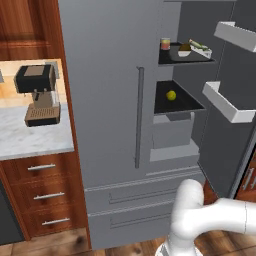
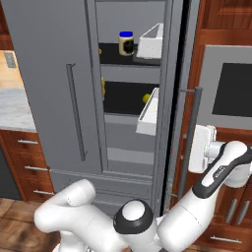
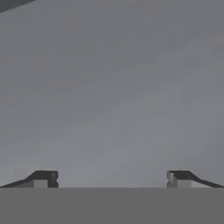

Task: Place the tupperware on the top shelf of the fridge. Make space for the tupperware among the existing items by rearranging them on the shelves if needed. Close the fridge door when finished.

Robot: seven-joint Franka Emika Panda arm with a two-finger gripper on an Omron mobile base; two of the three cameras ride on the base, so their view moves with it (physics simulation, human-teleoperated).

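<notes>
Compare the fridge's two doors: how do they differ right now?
The left door is shut, flat across the front; the right door is swung open, showing the shelves. The left door shows its outer grey face and bar handle; the right door shows its inner side with two white bins. In the right base view the hand is by the right door's handle, none by the left. Both are tall and grey.
</notes>
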